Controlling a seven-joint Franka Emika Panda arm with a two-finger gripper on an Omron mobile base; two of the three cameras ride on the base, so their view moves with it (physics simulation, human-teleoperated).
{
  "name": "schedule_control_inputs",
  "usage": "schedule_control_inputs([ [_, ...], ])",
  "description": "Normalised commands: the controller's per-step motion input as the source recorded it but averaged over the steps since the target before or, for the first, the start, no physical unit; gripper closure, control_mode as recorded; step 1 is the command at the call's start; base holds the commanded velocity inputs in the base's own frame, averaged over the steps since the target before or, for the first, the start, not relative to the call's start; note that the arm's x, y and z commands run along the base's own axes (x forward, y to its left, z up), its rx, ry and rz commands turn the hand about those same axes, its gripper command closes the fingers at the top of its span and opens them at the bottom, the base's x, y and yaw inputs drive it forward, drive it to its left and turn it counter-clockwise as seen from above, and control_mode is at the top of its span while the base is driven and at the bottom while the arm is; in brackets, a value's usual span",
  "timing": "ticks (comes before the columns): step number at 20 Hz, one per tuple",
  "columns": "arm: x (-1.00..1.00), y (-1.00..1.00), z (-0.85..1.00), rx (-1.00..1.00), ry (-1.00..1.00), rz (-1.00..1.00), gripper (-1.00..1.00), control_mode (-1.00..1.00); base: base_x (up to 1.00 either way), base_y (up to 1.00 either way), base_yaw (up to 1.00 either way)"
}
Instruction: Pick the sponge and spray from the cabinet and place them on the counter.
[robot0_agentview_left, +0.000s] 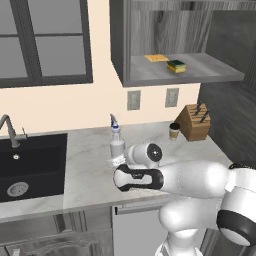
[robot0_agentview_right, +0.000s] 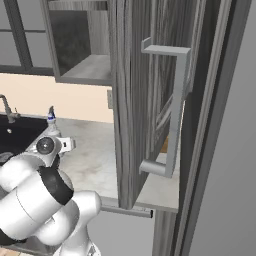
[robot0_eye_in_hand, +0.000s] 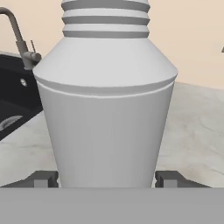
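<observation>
1. Hand view puts the spray (robot0_eye_in_hand: 105, 109) dead centre, its pale body standing between the two dark fingertips (robot0_eye_in_hand: 43, 179), one on either side
2. Gripper (robot0_eye_in_hand: 105, 180) jaws are spread wide around the bottle's base; whether the pads actually press it, I cannot tell
3. Over in the left base view, the spray (robot0_agentview_left: 117, 141) stands upright on the counter (robot0_agentview_left: 90, 170), just right of the black sink (robot0_agentview_left: 32, 165), with the arm's wrist close in front of it
4. Up in the open cabinet (robot0_agentview_left: 175, 40), the sponge (robot0_agentview_left: 176, 66) sits on the grey shelf, a flat yellow cloth (robot0_agentview_left: 156, 58) beside it to the left
5. Back on the counter, a paper cup (robot0_agentview_left: 174, 131) stands next to a wooden knife block (robot0_agentview_left: 194, 121), well right of the bottle
6. Right base view shows the bottle's nozzle (robot0_agentview_right: 51, 116) poking up behind the arm, and the cabinet door (robot0_agentview_right: 145, 100) swung open
</observation>
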Motion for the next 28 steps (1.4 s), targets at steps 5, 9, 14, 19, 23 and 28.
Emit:
schedule_control_inputs([
  [5,0.10,-0.09,-0.62,0.03,-0.09,0.01,1.00,-1.00,0.00,0.00,0.00],
  [9,0.08,-0.08,-0.50,0.02,-0.08,0.01,1.00,-1.00,0.00,0.00,0.00],
  [14,0.05,-0.05,-0.19,0.00,-0.04,0.00,1.00,-1.00,0.00,0.00,0.00],
  [19,0.00,0.00,0.00,0.00,0.00,0.00,-1.00,-1.00,0.00,0.00,0.00],
  [23,0.00,0.00,0.00,0.00,0.00,0.00,-1.00,-1.00,0.00,0.00,0.00],
  [28,0.00,0.00,-0.01,-0.01,0.00,0.00,-1.00,-1.00,0.00,0.00,0.00],
])
